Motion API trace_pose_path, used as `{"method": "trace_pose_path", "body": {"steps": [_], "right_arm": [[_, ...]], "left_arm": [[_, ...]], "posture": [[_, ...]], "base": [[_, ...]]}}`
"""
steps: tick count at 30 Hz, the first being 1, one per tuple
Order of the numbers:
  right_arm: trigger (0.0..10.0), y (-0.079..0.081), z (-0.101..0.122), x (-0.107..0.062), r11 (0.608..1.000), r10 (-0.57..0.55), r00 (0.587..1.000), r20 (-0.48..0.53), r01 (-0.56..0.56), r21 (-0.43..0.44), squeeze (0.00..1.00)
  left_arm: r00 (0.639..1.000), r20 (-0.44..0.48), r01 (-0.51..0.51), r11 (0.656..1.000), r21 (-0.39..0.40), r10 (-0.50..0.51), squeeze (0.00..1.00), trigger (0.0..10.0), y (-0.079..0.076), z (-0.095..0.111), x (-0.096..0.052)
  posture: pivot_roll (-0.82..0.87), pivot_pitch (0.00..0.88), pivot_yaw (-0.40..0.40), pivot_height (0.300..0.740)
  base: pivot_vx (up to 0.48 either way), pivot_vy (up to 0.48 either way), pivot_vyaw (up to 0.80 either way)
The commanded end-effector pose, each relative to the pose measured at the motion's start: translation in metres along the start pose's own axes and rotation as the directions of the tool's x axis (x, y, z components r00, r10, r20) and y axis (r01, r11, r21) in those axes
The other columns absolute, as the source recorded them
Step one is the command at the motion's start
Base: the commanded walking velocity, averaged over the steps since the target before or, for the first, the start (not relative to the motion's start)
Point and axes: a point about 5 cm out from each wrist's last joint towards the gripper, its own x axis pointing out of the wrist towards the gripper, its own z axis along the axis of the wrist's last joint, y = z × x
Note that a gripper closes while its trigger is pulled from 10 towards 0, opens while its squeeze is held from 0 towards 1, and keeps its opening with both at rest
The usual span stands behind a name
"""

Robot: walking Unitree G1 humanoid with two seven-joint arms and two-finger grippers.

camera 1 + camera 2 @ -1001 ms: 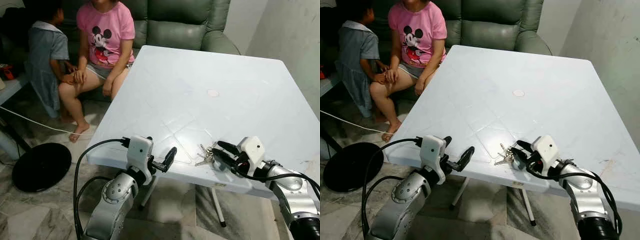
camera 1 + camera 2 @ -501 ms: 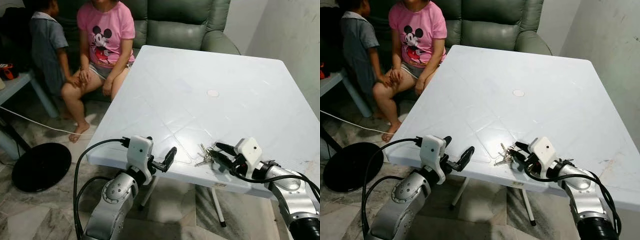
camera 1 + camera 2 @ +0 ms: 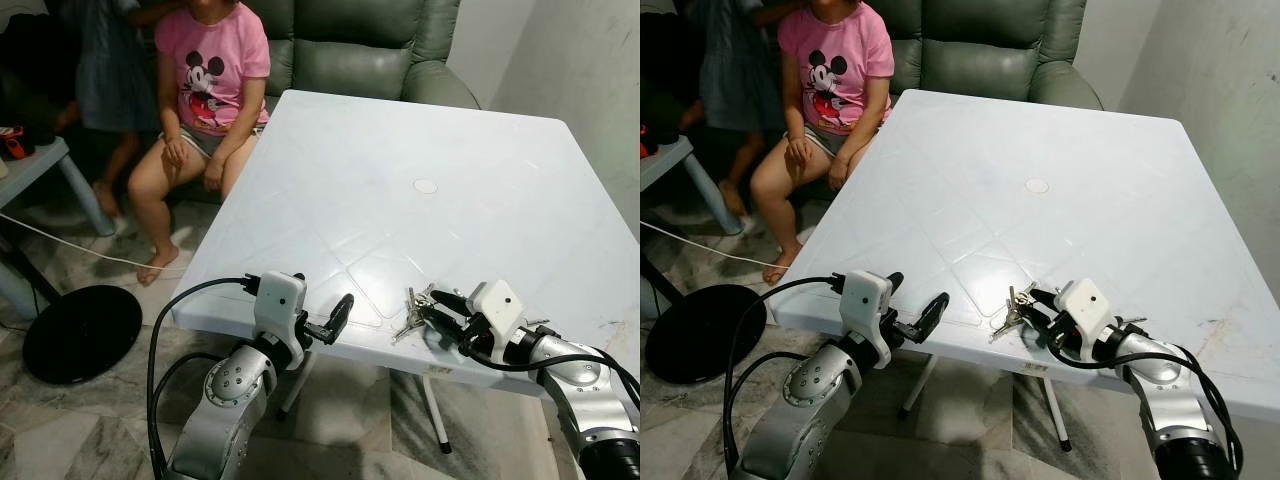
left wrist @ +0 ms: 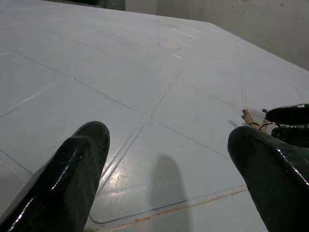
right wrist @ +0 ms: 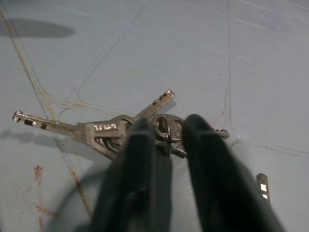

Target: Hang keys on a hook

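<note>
A bunch of silver keys point(image 3: 410, 308) lies on the white table point(image 3: 400, 140) near its front edge. My right gripper point(image 3: 441, 309) reaches in from the right, low over the table, and is partly open at the keys. In the right wrist view its two black fingers point(image 5: 140, 150) stand apart with the key ring point(image 5: 166, 126) seen in the gap, and the key blades point(image 5: 58, 126) fan out beyond them. My left gripper point(image 3: 336, 318) hovers open at the table's front edge, left of the keys, with nothing between its fingers point(image 4: 82, 159).
A person in a pink shirt point(image 3: 210, 70) sits on the green sofa point(image 3: 370, 45) behind the table's left side, and another person point(image 3: 105, 80) stands at the far left. A black round base point(image 3: 82, 332) and a white cable point(image 3: 70, 250) lie on the floor. A wall point(image 3: 590, 80) runs along the right.
My right gripper's fingers are still apart at the keys, which shifted a little on the table. The person at the far left has moved back. My left arm has not moved.
</note>
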Motion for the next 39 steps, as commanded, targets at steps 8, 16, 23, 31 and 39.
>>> {"method": "trace_pose_path", "body": {"steps": [8,16,23,31,39], "right_arm": [[2.1,-0.001,0.002,-0.002,1.000,-0.002,1.000,-0.003,0.001,-0.022,0.00],[10.0,0.000,0.001,-0.001,1.000,-0.002,1.000,-0.012,0.002,-0.021,0.00],[6.9,0.001,0.001,0.001,1.000,0.006,1.000,-0.014,-0.006,-0.008,0.00],[0.0,0.000,0.006,0.000,1.000,0.003,0.999,0.037,-0.003,0.024,0.00],[0.0,-0.013,0.032,0.004,0.981,-0.127,0.963,0.237,0.086,0.176,0.00]], "left_arm": [[1.000,0.010,0.004,1.000,0.007,-0.004,0.00,10.0,-0.002,0.003,0.001],[1.000,0.009,0.004,1.000,0.006,-0.004,0.00,10.0,-0.001,0.003,0.001],[1.000,0.010,0.002,1.000,0.007,-0.002,0.00,10.0,-0.001,0.004,0.001],[1.000,0.011,-0.003,1.000,0.008,0.003,0.00,10.0,-0.001,0.004,0.000],[0.999,0.021,-0.037,0.999,0.021,0.036,0.00,10.0,0.006,0.005,0.000]], "posture": [[0.01,0.087,-0.054,0.740],[0.01,0.087,-0.055,0.740],[0.01,0.088,-0.056,0.740],[0.01,0.088,-0.059,0.740],[0.02,0.084,-0.057,0.740]], "base": [[0.000,0.000,0.00],[0.000,0.000,0.00],[0.000,0.000,0.00],[0.000,0.000,0.00],[0.000,0.000,0.00]]}}
